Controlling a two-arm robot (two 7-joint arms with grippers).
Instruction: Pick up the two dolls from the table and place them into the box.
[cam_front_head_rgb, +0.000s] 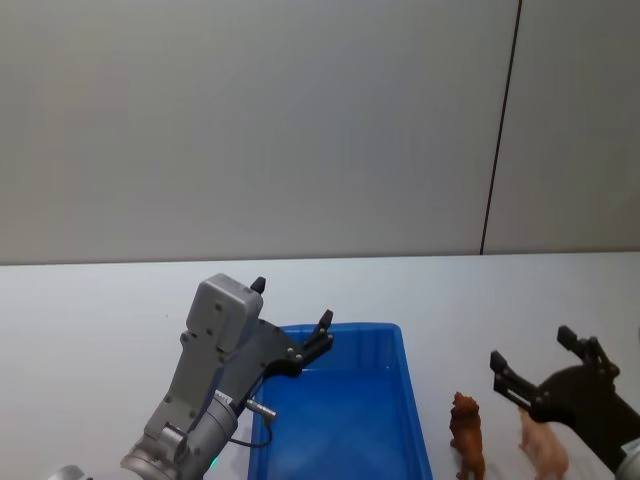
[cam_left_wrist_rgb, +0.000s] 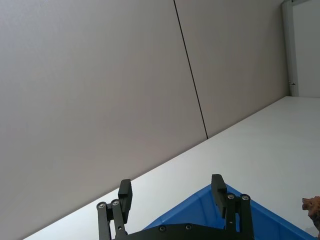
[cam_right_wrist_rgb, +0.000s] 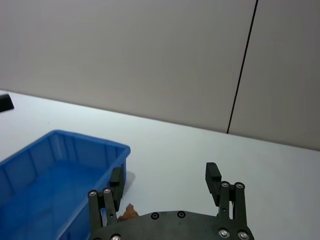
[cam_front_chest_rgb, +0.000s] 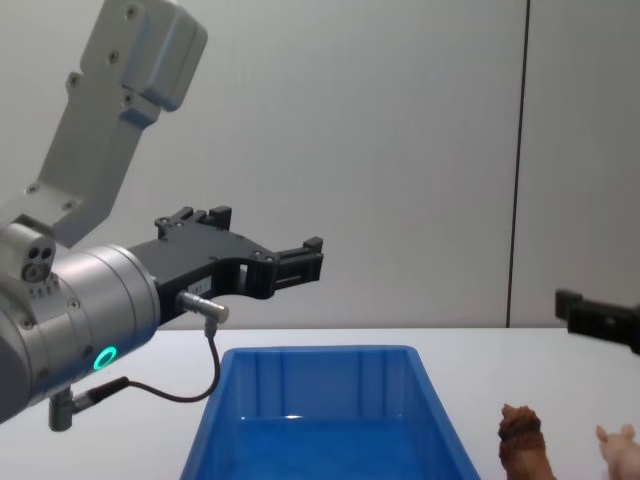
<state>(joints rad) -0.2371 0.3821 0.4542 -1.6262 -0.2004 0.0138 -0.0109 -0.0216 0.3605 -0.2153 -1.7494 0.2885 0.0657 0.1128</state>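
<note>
The blue box (cam_front_head_rgb: 392, 352) sits on the white table (cam_front_head_rgb: 100, 320) in front of me, with nothing showing inside it. To its right stand the two dolls: a reddish-brown one (cam_front_head_rgb: 466, 432) close to the box wall and a pale pink one (cam_front_head_rgb: 545, 448) farther right. My right gripper (cam_front_head_rgb: 532, 350) hovers open just above and behind the pink doll, nothing between its fingers. My left gripper (cam_front_head_rgb: 292, 305) is open and empty in the air over the box's far left corner. The brown doll (cam_front_chest_rgb: 522, 440) and pink doll (cam_front_chest_rgb: 618, 447) also stand low in the chest view.
A plain grey wall with a dark vertical seam (cam_front_head_rgb: 500, 130) rises behind the table. White tabletop stretches to the left of the box and beyond it.
</note>
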